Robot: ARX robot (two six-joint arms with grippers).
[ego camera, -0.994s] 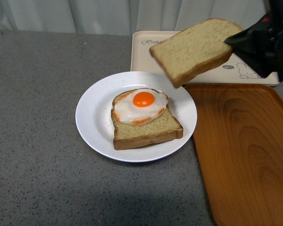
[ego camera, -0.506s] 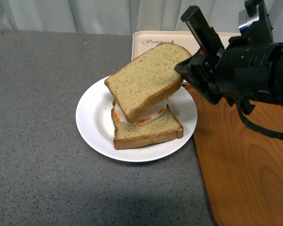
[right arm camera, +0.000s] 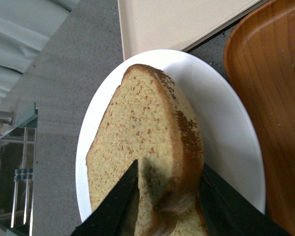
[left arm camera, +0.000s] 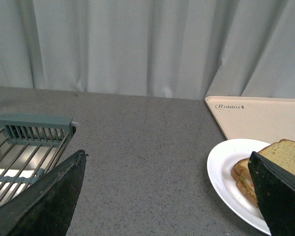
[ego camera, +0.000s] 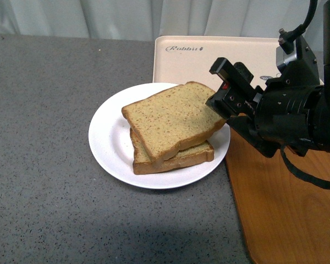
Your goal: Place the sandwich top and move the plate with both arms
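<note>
The sandwich top (ego camera: 173, 121), a tan speckled bread slice, lies tilted over the lower slice (ego camera: 179, 157) on the white plate (ego camera: 107, 143). My right gripper (ego camera: 223, 107) is opening at its right edge; in the right wrist view both fingers (right arm camera: 120, 196) flank the slice (right arm camera: 147, 137) above the plate (right arm camera: 226, 128). The fried egg is hidden under the top slice. My left gripper (left arm camera: 167, 182) is open over bare counter, left of the plate (left arm camera: 226, 172). It holds nothing and does not show in the front view.
A cream rabbit-print tray (ego camera: 192, 55) sits behind the plate. An orange-brown wooden tray (ego camera: 286, 209) lies to the right, under my right arm. A metal rack (left arm camera: 24, 147) sits at the counter's left end. Curtains hang along the back.
My right gripper carried the sandwich top down and leftward, from high above the cream tray onto the egg slice. The egg is now covered.
</note>
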